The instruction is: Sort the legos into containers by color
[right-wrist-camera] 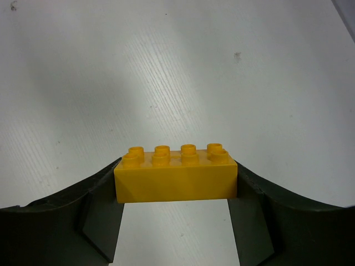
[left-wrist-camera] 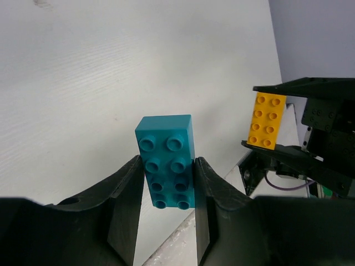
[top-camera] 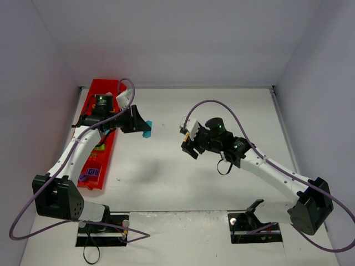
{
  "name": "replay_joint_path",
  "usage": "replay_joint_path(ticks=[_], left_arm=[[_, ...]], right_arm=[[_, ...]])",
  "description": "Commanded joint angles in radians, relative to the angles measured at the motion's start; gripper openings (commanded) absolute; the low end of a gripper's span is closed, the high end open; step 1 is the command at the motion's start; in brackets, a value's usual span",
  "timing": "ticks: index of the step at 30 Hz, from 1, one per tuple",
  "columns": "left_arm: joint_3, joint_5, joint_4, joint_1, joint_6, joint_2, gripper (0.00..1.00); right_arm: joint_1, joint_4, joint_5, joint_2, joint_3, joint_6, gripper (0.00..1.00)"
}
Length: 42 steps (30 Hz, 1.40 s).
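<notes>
At ten o'clock, beside the red tray (top-camera: 104, 88), the left pincer (top-camera: 144, 129) gripped a teal brick (top-camera: 147, 133); the right pincer (top-camera: 187, 139), near centre, a yellow brick (top-camera: 187, 132).

Teal brick (left-wrist-camera: 165, 160), yellow brick (right-wrist-camera: 176, 176), bright red tray (top-camera: 104, 88) — white table (top-camera: 183, 177), purple cables (top-camera: 209, 101), pale grey walls (top-camera: 177, 39).

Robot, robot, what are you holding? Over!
Left gripper shut on teal brick. Right gripper shut on yellow brick. Red tray beside left arm.

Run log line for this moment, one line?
left fingers: shut on teal brick | right fingers: shut on yellow brick | both bricks lifted | red tray: beneath left arm
</notes>
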<state>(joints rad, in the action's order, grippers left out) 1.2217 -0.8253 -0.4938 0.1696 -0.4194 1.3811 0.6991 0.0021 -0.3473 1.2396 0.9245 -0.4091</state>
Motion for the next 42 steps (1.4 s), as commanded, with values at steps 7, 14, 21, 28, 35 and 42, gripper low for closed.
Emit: replay_joint_path(ticks=[7, 14, 21, 28, 35, 42], left_arm=[[0.059, 0.524, -0.057, -0.162, -0.079, -0.048, 0.06], [0.099, 0.756, -0.025, -0.285, -0.263, 0.042, 0.06], [0.194, 0.89, -0.057, -0.318, -0.317, 0.176, 0.11], [0.254, 0.904, -0.083, -0.363, -0.363, 0.309, 0.26], [0.249, 0.884, -0.075, -0.364, -0.357, 0.303, 0.67], [0.228, 0.717, -0.057, -0.332, -0.273, 0.201, 0.72]], right_arm=[[-0.003, 0.053, -0.01, -0.017, 0.017, 0.035, 0.12], [-0.003, 0.062, -0.016, -0.017, 0.016, 0.039, 0.12], [-0.003, 0.07, -0.021, -0.022, 0.01, 0.049, 0.12], [-0.003, 0.073, -0.015, -0.026, 0.005, 0.055, 0.12], [-0.003, 0.073, -0.01, -0.048, -0.001, 0.055, 0.13], [-0.001, 0.079, -0.05, -0.042, 0.025, 0.041, 0.13]])
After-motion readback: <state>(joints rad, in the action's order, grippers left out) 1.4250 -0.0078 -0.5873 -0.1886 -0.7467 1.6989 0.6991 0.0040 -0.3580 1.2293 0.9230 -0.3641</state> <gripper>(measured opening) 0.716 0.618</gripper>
